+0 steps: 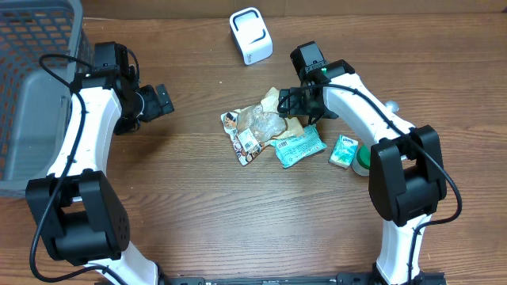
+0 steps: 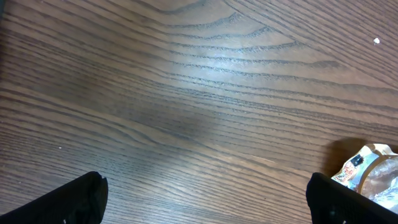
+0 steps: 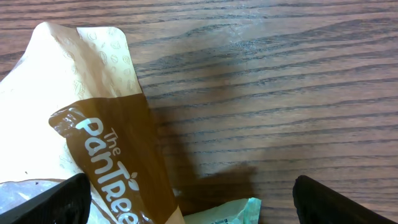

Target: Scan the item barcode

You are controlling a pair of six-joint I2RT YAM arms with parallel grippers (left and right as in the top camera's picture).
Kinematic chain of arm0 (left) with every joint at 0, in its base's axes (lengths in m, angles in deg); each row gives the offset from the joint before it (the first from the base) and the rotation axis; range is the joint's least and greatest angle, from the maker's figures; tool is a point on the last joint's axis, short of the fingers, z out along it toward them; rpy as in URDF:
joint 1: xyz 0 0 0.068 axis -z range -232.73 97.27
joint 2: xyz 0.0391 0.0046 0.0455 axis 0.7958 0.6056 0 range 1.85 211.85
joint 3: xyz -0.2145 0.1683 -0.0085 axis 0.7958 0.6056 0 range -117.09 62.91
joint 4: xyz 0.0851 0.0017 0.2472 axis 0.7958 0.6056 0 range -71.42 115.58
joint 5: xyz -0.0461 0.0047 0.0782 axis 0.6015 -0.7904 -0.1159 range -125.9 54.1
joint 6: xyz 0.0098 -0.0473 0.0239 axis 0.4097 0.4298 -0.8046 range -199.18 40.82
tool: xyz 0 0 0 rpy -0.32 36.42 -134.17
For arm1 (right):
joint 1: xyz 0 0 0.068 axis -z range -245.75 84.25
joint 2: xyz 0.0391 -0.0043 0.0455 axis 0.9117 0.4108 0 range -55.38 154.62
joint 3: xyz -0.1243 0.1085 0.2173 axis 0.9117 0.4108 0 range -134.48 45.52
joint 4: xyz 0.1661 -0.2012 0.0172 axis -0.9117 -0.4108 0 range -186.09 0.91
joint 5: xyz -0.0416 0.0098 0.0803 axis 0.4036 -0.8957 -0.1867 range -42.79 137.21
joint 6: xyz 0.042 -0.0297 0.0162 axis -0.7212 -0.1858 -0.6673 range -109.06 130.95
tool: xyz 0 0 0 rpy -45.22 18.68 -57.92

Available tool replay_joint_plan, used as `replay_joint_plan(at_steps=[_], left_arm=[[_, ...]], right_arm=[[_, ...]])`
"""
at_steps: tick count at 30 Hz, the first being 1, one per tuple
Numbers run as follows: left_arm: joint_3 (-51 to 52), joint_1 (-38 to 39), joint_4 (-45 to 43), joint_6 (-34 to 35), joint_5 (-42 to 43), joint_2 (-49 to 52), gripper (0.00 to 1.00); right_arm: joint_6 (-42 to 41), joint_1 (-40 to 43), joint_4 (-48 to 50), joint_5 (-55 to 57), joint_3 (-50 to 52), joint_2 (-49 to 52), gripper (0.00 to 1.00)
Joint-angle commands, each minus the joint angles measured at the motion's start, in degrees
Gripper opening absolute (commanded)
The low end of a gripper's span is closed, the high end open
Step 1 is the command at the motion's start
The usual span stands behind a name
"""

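**Barcode scan at its opening stage: both jaws open, no item lifted**

From the left: a grey basket [image 1: 32,87] stood at the edge of the surface [image 1: 238,222], partly cut off. The left arm [image 1: 75,127] hung over bare wood. The left jaws stood wide apart and empty, and their wrist view showed only wood grain and a corner of the pile. The white scanner [image 1: 250,36] stood toward the far side, well apart from the pile [image 1: 261,127] of packets at mid-surface. The right arm [image 1: 356,103] reached over the pile's upper right. The right jaws were likewise spread wide and gripped nothing. Below them lay a cream-and-brown packet [image 3: 93,124], with a teal packet [image 1: 299,148] just beside it. Further right lay a small green box [image 1: 344,150] and a tub with a green lid, the tub partly hidden by the arm. By this evidence no item had been picked up or shown to the scanner, so choosing, grasping and scanning were all still to do. Which packet was meant could not be told. A pale label on the leftmost packet [image 1: 242,138] was too small to read as a barcode.
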Motion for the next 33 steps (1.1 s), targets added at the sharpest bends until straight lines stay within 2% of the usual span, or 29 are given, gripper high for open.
replay_joint_plan(at_steps=[1,23,33], left_arm=[[-0.6,0.4,0.1,0.0,0.0,-1.0,0.99],[-0.6,0.4,0.1,0.0,0.0,-0.8,1.00],[-0.6,0.4,0.1,0.0,0.0,-11.5,1.00]], right_arm=[[-0.2,0.1,0.3,0.6,0.3,-0.9,1.00],[-0.2,0.1,0.3,0.6,0.3,-0.9,1.00],[-0.2,0.1,0.3,0.6,0.3,-0.9,1.00]])
